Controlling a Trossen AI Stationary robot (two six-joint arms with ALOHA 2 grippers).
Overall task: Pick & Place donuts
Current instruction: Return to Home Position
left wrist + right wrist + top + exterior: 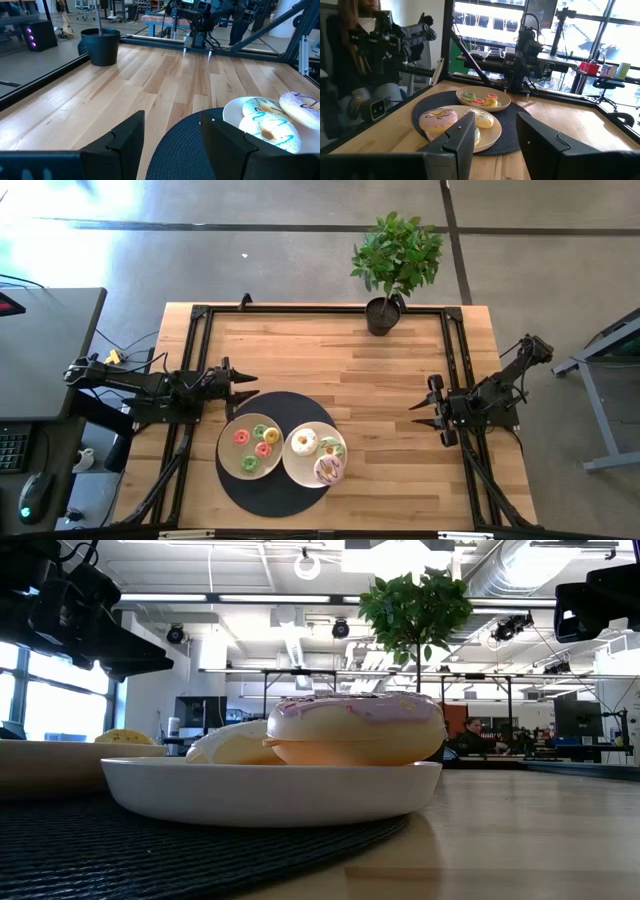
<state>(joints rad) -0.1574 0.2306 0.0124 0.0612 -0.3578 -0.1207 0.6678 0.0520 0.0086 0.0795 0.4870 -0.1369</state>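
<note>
Several small donuts (256,444), pink, yellow and green, lie on the left beige plate (228,458). Larger donuts, a cream one (304,442), a green-white one (331,447) and a pink one with dark icing lines, lie on the right plate (294,470). Both plates rest on a round dark mat (285,498). My left gripper (248,386) hovers open at the mat's far left edge. My right gripper (416,413) hovers open over the bare table, well right of the plates. In the right wrist view the pink donut (438,119) sits nearest.
A potted plant (392,265) stands at the table's far edge, right of centre. A black metal frame (320,310) runs around the tabletop. Bare wood lies between the mat and my right gripper. A seated person (355,60) shows beyond the table's left side in the right wrist view.
</note>
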